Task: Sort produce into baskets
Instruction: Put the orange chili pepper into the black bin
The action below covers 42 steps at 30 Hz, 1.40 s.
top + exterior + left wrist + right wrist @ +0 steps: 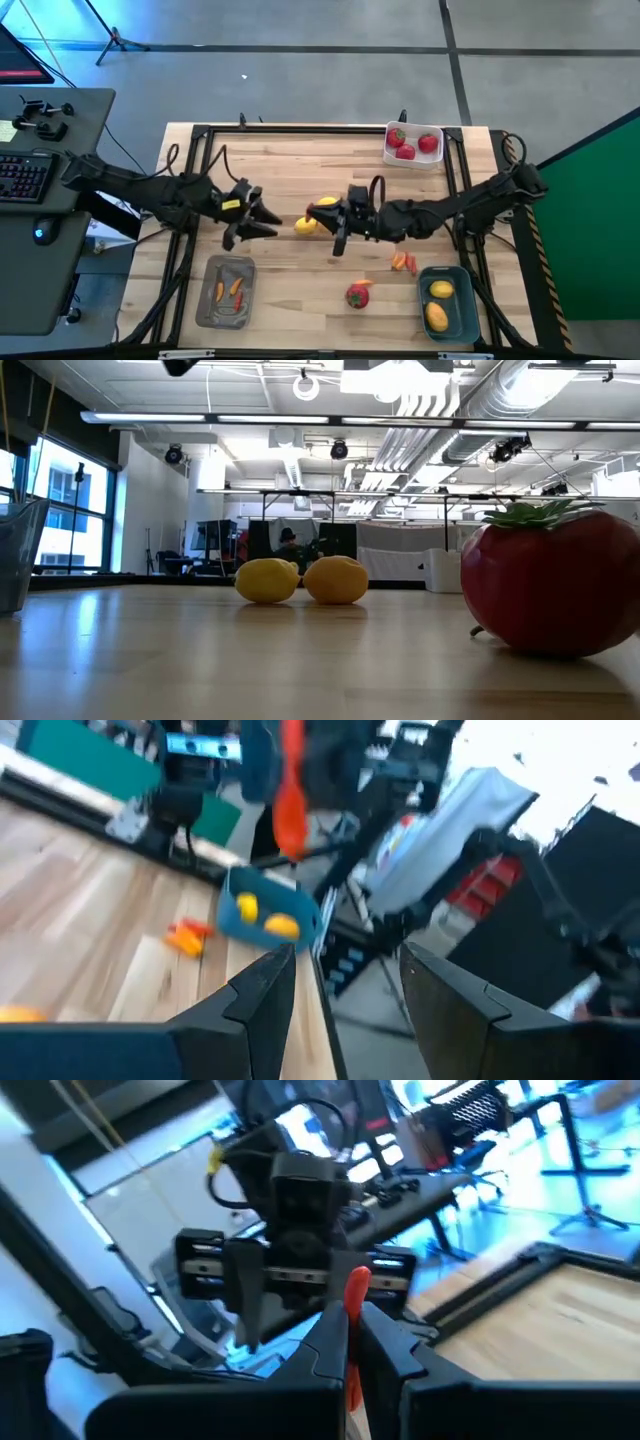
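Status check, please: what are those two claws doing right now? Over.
Right gripper shut on a pepper, mid-table. Left gripper open, empty, facing it. Two lemons loose on the table by them.

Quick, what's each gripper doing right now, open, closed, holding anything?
Left gripper: open, holding nothing, above the table's middle.
Right gripper: closed on a thin orange-red pepper, facing the left gripper.
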Available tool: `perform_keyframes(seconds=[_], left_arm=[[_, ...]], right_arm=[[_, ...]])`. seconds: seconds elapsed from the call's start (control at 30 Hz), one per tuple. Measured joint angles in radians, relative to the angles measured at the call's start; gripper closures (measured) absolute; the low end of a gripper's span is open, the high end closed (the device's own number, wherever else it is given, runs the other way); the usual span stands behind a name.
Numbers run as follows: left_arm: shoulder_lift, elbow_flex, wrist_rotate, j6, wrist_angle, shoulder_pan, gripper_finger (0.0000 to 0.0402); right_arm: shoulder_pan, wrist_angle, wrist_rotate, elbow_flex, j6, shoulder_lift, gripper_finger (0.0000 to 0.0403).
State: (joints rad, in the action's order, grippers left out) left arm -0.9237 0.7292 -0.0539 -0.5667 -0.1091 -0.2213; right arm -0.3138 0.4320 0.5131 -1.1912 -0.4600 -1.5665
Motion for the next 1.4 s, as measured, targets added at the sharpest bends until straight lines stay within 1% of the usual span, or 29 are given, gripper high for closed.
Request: perform_keyframes(seconds=[0.07, 0.17, 0.27, 0.47, 0.6, 0.73, 0.87, 1.03, 1.1, 1.13, 1.2, 1.27, 1.4], left_arm=[[-0.032, 0.000, 0.000, -0.010, -0.058, 0.021, 0.0232], [-0.083, 0.000, 0.000, -0.049, -0.156, 0.048, 0.0232], [-0.134, 0.004, -0.023, -0.076, -0.238, 0.068, 0.0232], [-0.228, 0.087, -0.089, -0.052, -0.250, 0.081, 0.0232], [-0.276, 0.138, -0.094, -0.032, -0.247, 0.085, 0.0232], [-0.308, 0.162, -0.108, -0.016, -0.250, 0.087, 0.0238], [-0.324, 0.163, -0.120, 0.004, -0.247, 0.086, 0.0273], [-0.322, 0.163, -0.115, 0.048, -0.243, 0.088, 0.0349], [-0.321, 0.163, -0.109, 0.058, -0.242, 0.092, 0.0380], [-0.321, 0.163, -0.109, 0.063, -0.241, 0.095, 0.0389], [-0.321, 0.163, -0.116, 0.063, -0.238, 0.104, 0.0392], [-0.320, 0.163, -0.145, 0.060, -0.223, 0.115, 0.0391], [-0.295, 0.163, -0.168, 0.072, -0.128, 0.122, 0.0397]], right_arm=[[0.008, 0.020, -0.022, 0.000, 0.014, 0.000, 0.0402], [0.013, 0.019, -0.026, 0.000, 0.017, 0.000, 0.0402], [0.013, 0.021, -0.039, 0.000, 0.028, 0.000, 0.0403], [0.013, 0.022, -0.043, 0.000, 0.034, 0.000, 0.0403], [0.013, 0.021, -0.048, 0.000, 0.035, 0.000, 0.0403], [0.013, 0.022, -0.050, 0.000, 0.035, 0.000, 0.0403], [0.013, 0.022, -0.050, 0.000, 0.034, 0.000, 0.0403], [0.013, 0.025, -0.033, 0.000, 0.032, 0.000, 0.0400], [0.012, 0.017, -0.006, 0.000, 0.012, 0.000, 0.0392], [0.014, 0.011, 0.006, -0.001, 0.007, 0.000, 0.0385], [0.018, -0.001, 0.010, -0.001, 0.005, 0.002, 0.0366], [0.019, -0.021, 0.014, -0.001, -0.010, 0.002, 0.0341], [0.020, -0.072, 0.007, -0.001, -0.054, 0.001, 0.0285]])
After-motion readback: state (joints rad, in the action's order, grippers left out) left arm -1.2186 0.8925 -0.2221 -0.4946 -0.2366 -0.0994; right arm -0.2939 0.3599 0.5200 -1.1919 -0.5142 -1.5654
